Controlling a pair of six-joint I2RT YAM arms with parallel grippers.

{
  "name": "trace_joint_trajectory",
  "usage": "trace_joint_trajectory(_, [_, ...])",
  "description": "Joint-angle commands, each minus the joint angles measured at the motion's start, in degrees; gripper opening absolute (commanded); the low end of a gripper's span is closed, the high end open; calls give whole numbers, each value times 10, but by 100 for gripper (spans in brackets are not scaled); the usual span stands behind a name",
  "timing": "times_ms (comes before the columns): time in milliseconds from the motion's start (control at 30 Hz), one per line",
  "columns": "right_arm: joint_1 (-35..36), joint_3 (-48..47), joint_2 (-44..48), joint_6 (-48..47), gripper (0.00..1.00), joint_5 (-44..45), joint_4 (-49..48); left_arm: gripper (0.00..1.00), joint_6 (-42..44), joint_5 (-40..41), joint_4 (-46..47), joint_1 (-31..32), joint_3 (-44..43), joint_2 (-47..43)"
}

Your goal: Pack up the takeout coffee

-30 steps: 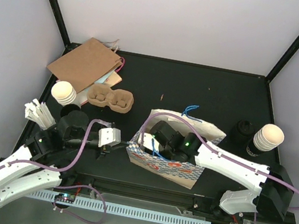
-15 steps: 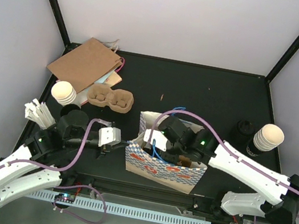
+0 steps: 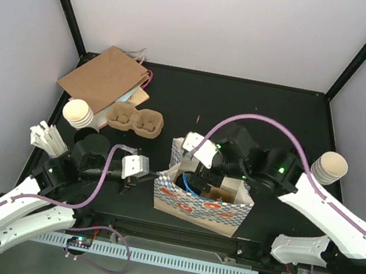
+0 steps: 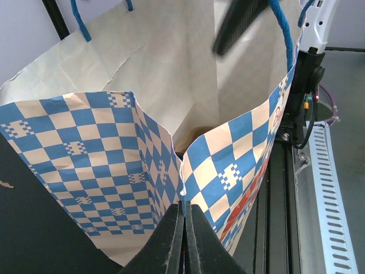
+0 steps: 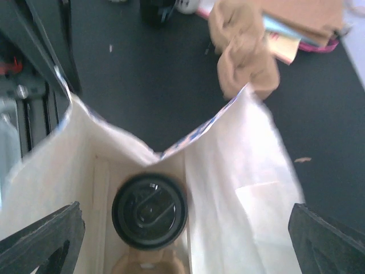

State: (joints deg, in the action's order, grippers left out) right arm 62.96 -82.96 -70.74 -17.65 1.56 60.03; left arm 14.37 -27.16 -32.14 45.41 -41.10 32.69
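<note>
Black bench [image 3: 258, 115] holds your checked bag [image 3: 199, 207], standing open. Your left jaws are pinched together on its corner fold; your right jaws hang spread wide over the mouth. One lidded cup [image 5: 149, 210] stands upright in a cardboard cup carrier inside the bag.

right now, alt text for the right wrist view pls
Looking down into an open paper bag, a black-lidded coffee cup stands at the bottom. The right gripper is open wide above it, one finger at each lower corner. Beyond the bag, a tan cardboard cup carrier lies on the black table.
</note>
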Motion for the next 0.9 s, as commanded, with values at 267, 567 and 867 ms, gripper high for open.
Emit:
trace_joint_trajectory(267, [0,-209,-4,86,98,77,112,2,-5,4,19,2,-21,2])
trace_joint_trajectory(567, [-41,-199,-20,142,89,196,153,2,-13,15,13,1,-20,1])
trace_joint_trajectory(867, [-83,-120,25,169,87,220,110,1,-21,70,2,2,-15,3])
